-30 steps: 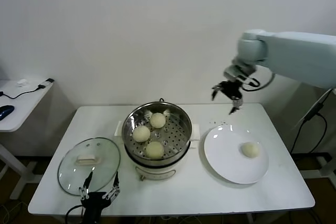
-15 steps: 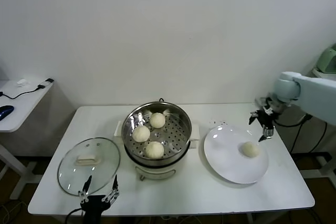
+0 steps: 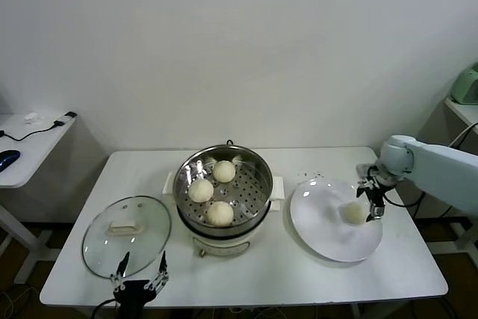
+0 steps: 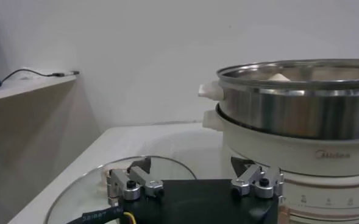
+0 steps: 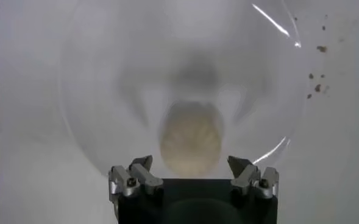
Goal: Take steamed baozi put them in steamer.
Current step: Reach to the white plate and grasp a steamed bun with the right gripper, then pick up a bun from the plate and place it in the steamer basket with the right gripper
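At the far left, off the white table (image 3: 299,274), a small side table (image 3: 30,147) holds a black cable (image 3: 45,128) and a dark blue thing at its edge. On the white table, at about 8 o'clock from the steamer (image 3: 224,193), lies the round glass lid (image 3: 127,235) with its white handle on top. The left gripper (image 3: 140,283) waits at the front edge of the table, just at 6 o'clock from the lid, and its fingers are spread apart with nothing in them. In the left wrist view the left gripper (image 4: 194,182) sits low by the glass lid (image 4: 94,189), with the shiny steamer (image 4: 295,109) on its cream base close beside it. Inside the steamer 3 steamed baozi rest on the tray with holes: 1 at 12 o'clock (image 3: 224,171), 1 at 9 o'clock (image 3: 200,190) and 1 at 6 o'clock (image 3: 219,214). At 3 o'clock from the steamer lies the flat white plate (image 3: 321,229). The 4th baozi (image 3: 352,213) sits on the plate, toward its 3 o'clock side. The right gripper (image 3: 372,198) is right there, low over the plate and just beside the bun, with its fingers wide apart and not grasping it. In the right wrist view the right gripper (image 5: 193,176) points at the baozi (image 5: 191,139), which shows between the 2 spread fingers. Small brown crumbs (image 5: 316,76) lie on the table near the plate (image 5: 106,73).
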